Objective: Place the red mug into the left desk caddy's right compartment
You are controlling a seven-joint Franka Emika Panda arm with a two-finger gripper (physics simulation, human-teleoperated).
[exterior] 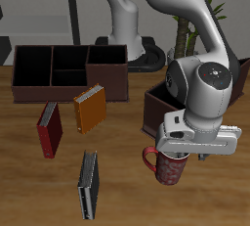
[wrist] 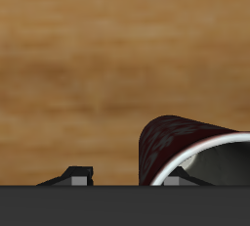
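Observation:
The red mug point(exterior: 167, 167) stands on the table near the front edge, its handle toward the books. My gripper point(exterior: 180, 157) is right above it. In the wrist view the mug's wall and pale rim point(wrist: 186, 147) show close up. One fingertip point(wrist: 176, 180) is over the mug's mouth and the other point(wrist: 74, 175) is outside the wall. The fingers stand wide apart, so my gripper point(wrist: 125, 178) is open around the mug's wall. The right desk caddy point(exterior: 156, 102) is just behind my gripper, mostly hidden by the arm. Its right compartment is hidden.
The other, like caddy point(exterior: 68, 70) stands square at the back. An orange book point(exterior: 89, 108), a red book point(exterior: 49, 129) and a grey-black book point(exterior: 89, 186) lie on the table beside the mug. The robot's base point(exterior: 127, 34) is at the back.

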